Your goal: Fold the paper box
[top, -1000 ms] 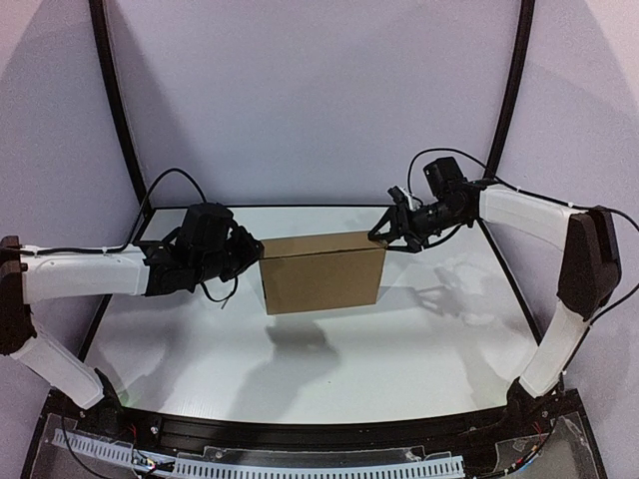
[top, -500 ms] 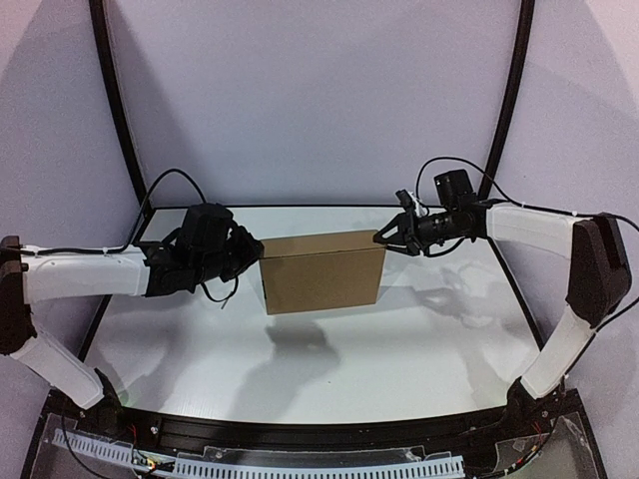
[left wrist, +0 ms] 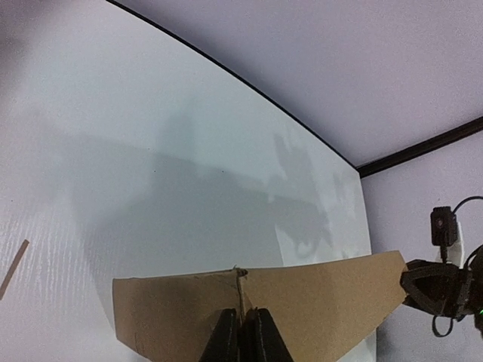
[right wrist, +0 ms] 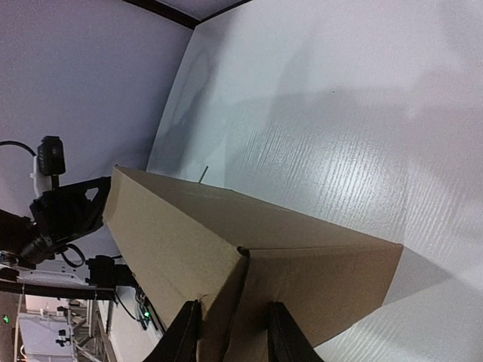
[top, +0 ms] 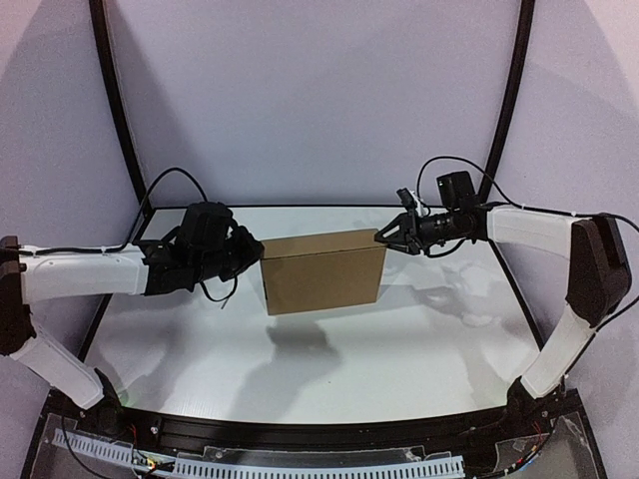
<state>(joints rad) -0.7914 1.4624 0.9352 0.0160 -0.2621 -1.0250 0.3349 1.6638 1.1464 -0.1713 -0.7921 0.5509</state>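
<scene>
The paper box (top: 323, 271) is a closed, plain brown cardboard box, held in the air above the white table (top: 180, 349) between my two arms, its broad face toward the camera. My left gripper (top: 256, 250) is shut on a thin cardboard edge at the box's left end; in the left wrist view the fingers (left wrist: 226, 339) pinch that edge of the box (left wrist: 324, 302). My right gripper (top: 383, 238) grips the box's upper right corner; in the right wrist view its fingers (right wrist: 185, 335) straddle the corner of the box (right wrist: 173, 241).
A thin brown strip (left wrist: 13, 268) lies on the table to the left, under the box's level. Black curved frame poles (top: 112, 100) stand at the back left and back right. The table's near edge carries the arm bases and cable trays (top: 300, 464).
</scene>
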